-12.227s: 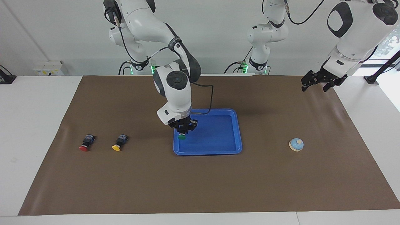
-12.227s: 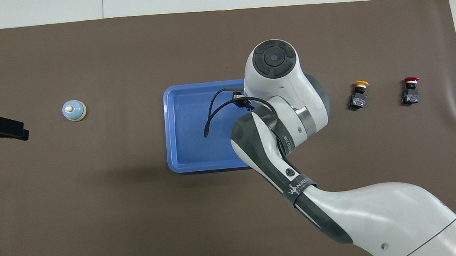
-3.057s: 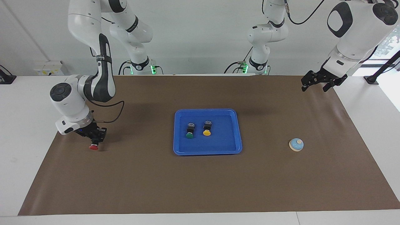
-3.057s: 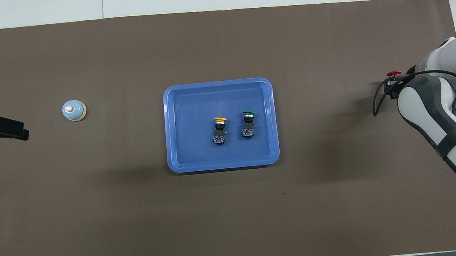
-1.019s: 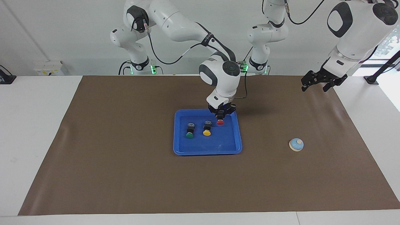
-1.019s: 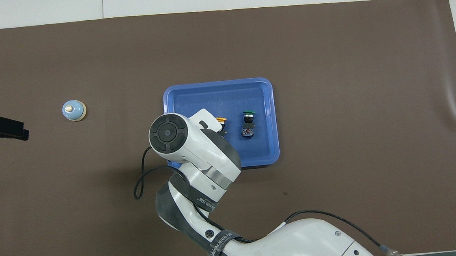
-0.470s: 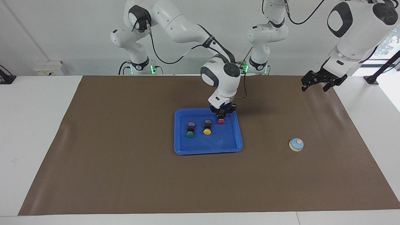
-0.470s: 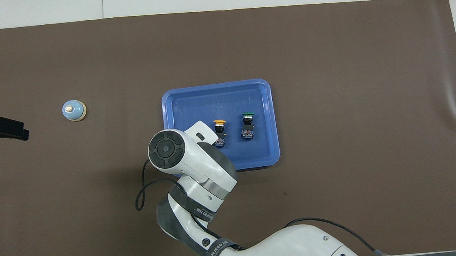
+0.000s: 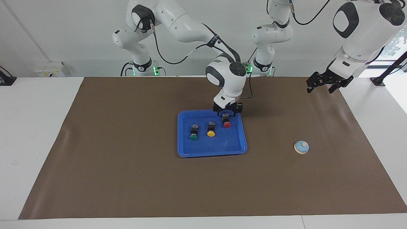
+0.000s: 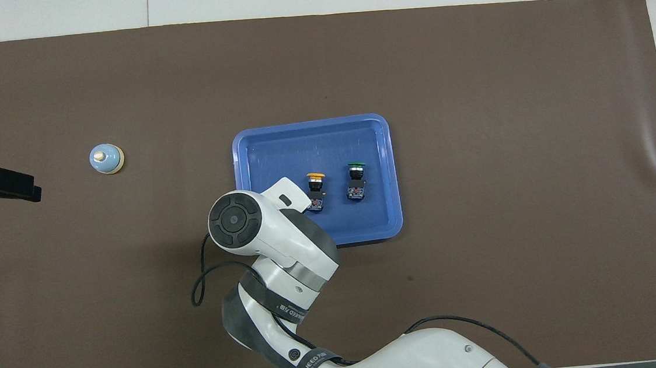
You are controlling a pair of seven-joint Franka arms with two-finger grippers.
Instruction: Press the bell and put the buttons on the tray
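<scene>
The blue tray [image 9: 212, 155] lies mid-mat and also shows in the overhead view [image 10: 311, 122]. The green button [image 9: 193, 133] [image 10: 356, 177], the yellow button [image 9: 210, 130] [image 10: 315, 189] and the red button [image 9: 226, 122] lie in it in a row. My right gripper [image 9: 227, 112] is open just above the red button, at the tray's edge nearer to the robots. In the overhead view the right arm hides the red button. The bell [image 9: 301, 147] [image 10: 106, 158] stands on the mat toward the left arm's end. My left gripper [image 9: 321, 85] [image 10: 30, 191] waits in the air over the mat's edge.
A brown mat [image 9: 127, 178] covers the table. The right arm [image 10: 274, 241] reaches over the tray's corner nearer to the robots, with a black cable [image 10: 203, 275] hanging from its wrist.
My right gripper lowered the red button into the tray, opened and rose a little. The tray slid slightly. The left arm has not moved.
</scene>
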